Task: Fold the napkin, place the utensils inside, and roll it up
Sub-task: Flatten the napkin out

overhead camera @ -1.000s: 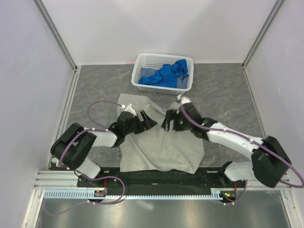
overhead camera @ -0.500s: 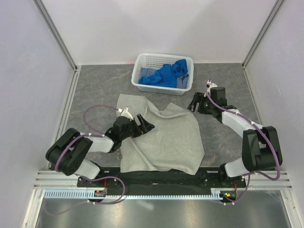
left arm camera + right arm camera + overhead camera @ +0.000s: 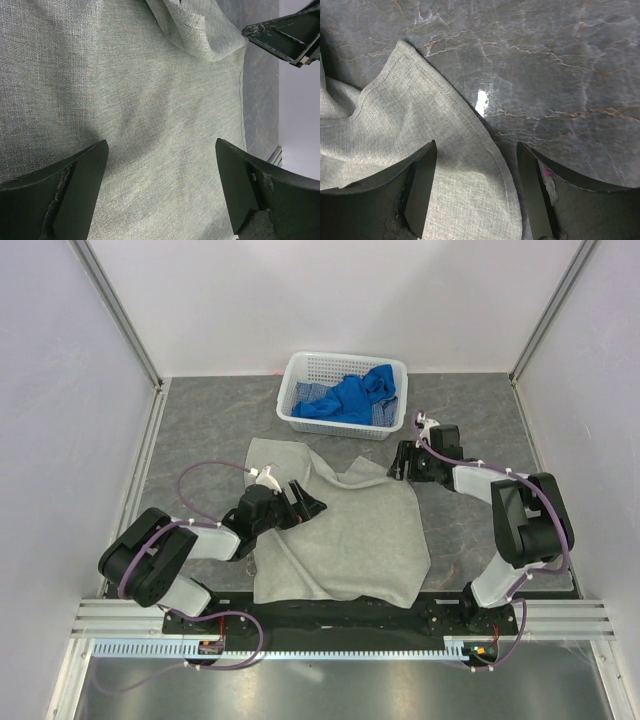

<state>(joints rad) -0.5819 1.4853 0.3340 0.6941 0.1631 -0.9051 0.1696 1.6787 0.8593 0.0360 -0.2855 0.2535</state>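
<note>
The grey-beige napkin [image 3: 350, 540] lies spread on the dark table, with a raised fold near its far-left corner. My left gripper [image 3: 310, 506] is open and empty just above the napkin's left-middle; the cloth fills the left wrist view [image 3: 150, 100] between the open jaws [image 3: 162, 192]. My right gripper [image 3: 399, 462] is open and empty at the napkin's far-right corner. In the right wrist view its jaws [image 3: 477, 195] straddle the napkin's hemmed edge [image 3: 420, 125]. The fork does not show clearly in any view.
A white basket [image 3: 300, 418] holding bright blue cloths [image 3: 350, 398] stands at the back centre, just beyond the napkin. Bare marbled table [image 3: 560, 65] lies to the right of the napkin. White walls enclose the table on three sides.
The right gripper left the napkin's middle, swung out to the right, and has now come back a little left to the far-right corner. The cloth still has a raised fold. The left gripper barely moved.
</note>
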